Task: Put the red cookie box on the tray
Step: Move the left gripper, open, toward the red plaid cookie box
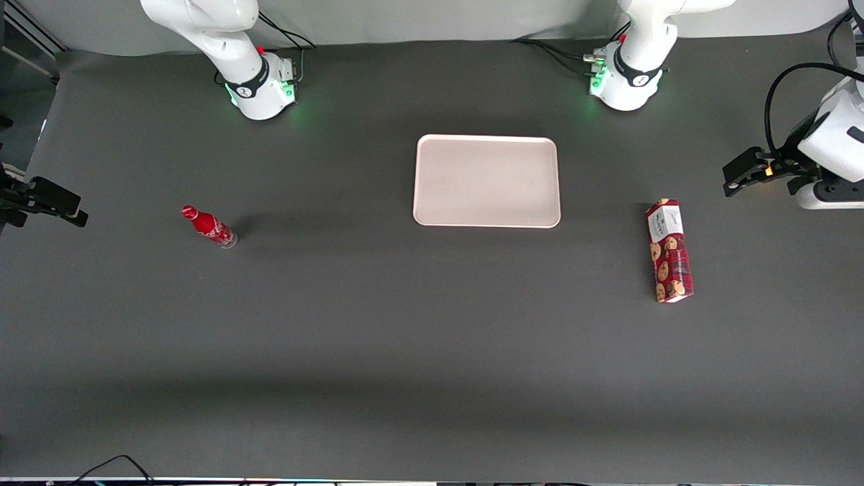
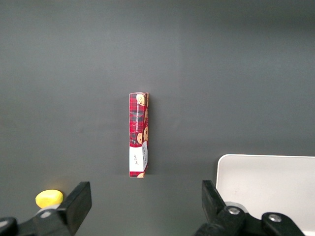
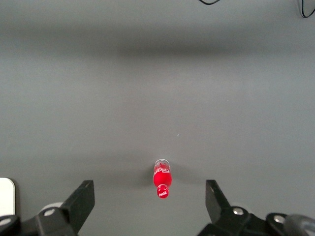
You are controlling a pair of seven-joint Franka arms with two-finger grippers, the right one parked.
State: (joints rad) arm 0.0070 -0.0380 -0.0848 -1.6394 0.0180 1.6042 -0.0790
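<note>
Hovering spread, pincer (image 2: 142,206) clear of red cookie box (image 2: 138,134); tray (image 1: 486,180) bare.

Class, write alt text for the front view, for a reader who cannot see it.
A long red cookie box lies on a dark table, apart from an empty pale tray at the centre. The open pincer hangs near the box, at the working arm's end; a small red bottle sits toward the parked arm's end.

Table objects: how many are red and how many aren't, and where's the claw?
Red: 2, the long red plaid cookie box and the small red soda bottle.
Pale pinkish-beige: 1, the flat rectangular tray.
Total: 3.
The left arm's gripper hangs open above the table, apart from the box.
</note>
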